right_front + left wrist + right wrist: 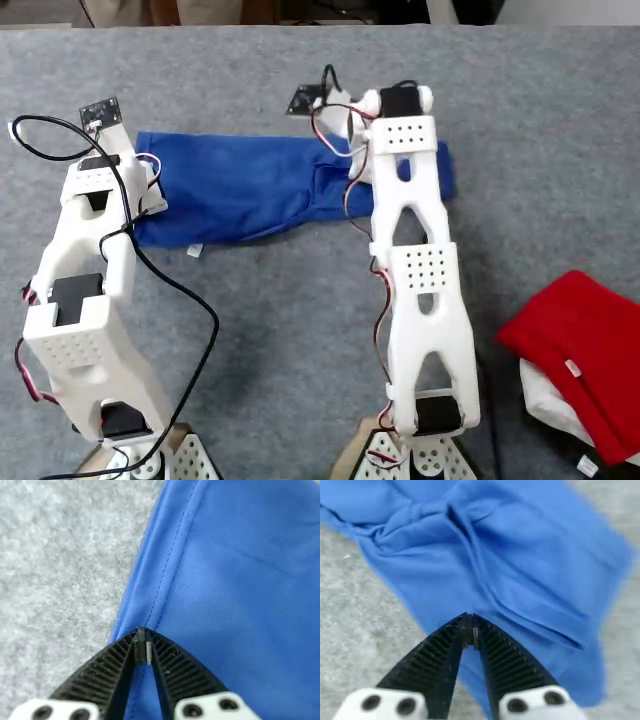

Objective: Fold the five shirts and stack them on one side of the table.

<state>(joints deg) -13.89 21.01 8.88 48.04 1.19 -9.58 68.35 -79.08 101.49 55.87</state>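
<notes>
Looked down on a grey felt worktop carrying two white arms side by side.

Found the left claw pressed together, tips clamped on the hem of the blue shirt, with the stitched seam running straight into the pinch. Found the right claw likewise drawn together with its tips down on the same blue cloth; could not tell for sure whether a fold was caught between them.

Traced the blue shirt outward from there: lay flat near the far edge of the worktop, long axis running left to right. Placed the left claw at its left end, so that the whole garment stretched away to the right of it. Placed the right claw toward the right end, most of the cloth to its left and a short flap past it. Judged the coming fold to turn on that axis, each arm nearest its own end.

Counted one blue shirt, then at the near right corner one red shirt lying on top of one white and one black shirt, well apart from the blue. Made that four shirts of five, with two claws.
</notes>
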